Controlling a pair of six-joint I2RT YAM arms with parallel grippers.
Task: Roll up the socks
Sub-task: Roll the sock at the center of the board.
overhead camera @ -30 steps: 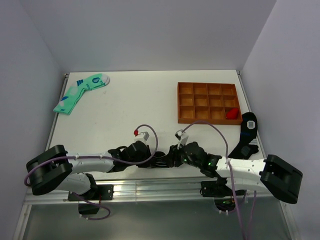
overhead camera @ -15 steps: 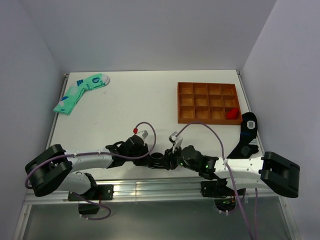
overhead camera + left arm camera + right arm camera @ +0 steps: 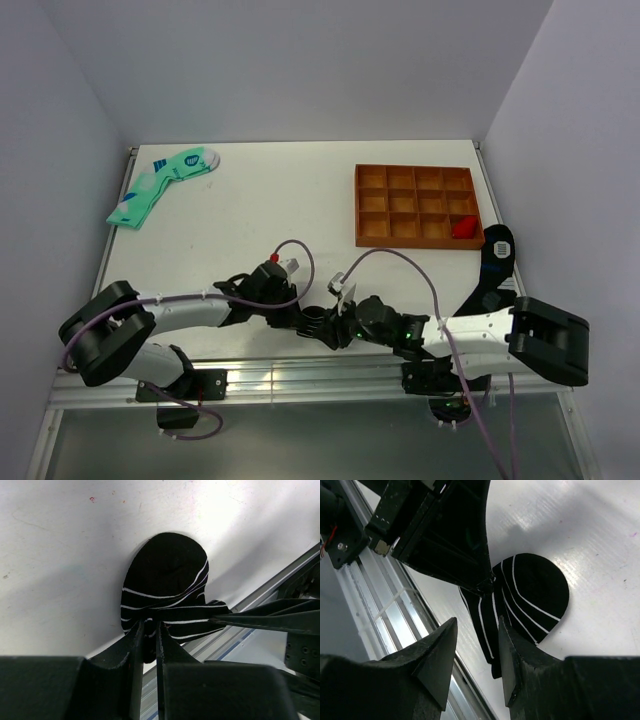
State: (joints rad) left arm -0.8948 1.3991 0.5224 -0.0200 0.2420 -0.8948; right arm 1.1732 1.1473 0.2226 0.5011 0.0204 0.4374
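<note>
In the last second the striped sock [image 3: 165,575] has stayed about where it was, away from the orange tray [image 3: 412,244], out past its near left corner. It's now sitting right at the near edge of the table [image 3: 250,210], with the rail just beside it. The left hand [image 3: 149,627] is pinched almost fully closed on the bunched middle of the sock, same as before. The right hand [image 3: 477,622] has its fingers partly apart, straddling the loose striped end, and isn't squeezing it as far as I can see. The rounded end lies flat, so I'd say the roll has barely started. The second black sock [image 3: 496,262] waits just by the tray's near right corner.
</note>
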